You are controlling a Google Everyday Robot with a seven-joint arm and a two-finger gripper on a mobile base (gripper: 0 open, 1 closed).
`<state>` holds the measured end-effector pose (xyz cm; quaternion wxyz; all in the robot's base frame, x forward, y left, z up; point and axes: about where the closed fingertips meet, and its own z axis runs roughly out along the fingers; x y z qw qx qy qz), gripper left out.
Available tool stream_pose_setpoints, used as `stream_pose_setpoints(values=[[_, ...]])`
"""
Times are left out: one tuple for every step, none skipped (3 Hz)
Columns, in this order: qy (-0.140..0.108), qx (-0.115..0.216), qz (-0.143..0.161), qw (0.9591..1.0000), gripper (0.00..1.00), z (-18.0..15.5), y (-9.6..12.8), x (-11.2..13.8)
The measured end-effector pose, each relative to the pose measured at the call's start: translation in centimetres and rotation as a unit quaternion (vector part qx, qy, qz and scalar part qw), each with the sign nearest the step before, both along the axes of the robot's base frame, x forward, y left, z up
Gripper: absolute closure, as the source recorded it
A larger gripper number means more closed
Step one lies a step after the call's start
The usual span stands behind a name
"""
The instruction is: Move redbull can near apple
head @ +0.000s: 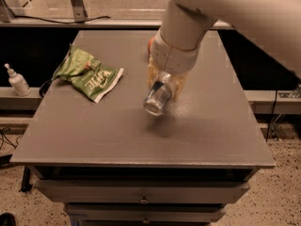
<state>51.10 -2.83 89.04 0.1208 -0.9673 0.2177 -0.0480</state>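
Camera view showed you the gripper (164, 86) over the middle of the grey bench (94, 140), a little toward the right edge, hanging from the big white arm (188, 27) that came in from the back right corner. Its two yellowish fingers (151, 76) were pinched on the redbull can (157, 100), one on either side. The can was tilted, its silver end pointing down toward the front edge, and a dark shadow (164, 125) lay on the bench top just below it, so it looked clear of the surface. You could see only a red-orange sliver of the apple (151, 44) behind the wrist, toward the back edge. A crumpled green snack bag (89, 74) lay near the left edge, well apart from the can.
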Motion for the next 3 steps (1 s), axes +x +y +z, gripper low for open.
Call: stream_pose_setpoints(values=[[-0.027, 0.015, -0.008, 0.9995, 1.00, 2.67, -0.01, 1.21], [-0.026, 0.014, -0.007, 0.9995, 1.00, 2.51, -0.01, 1.13], [-0.040, 0.010, -0.004, 0.9992, 1.00, 3.07, -0.04, 1.70]])
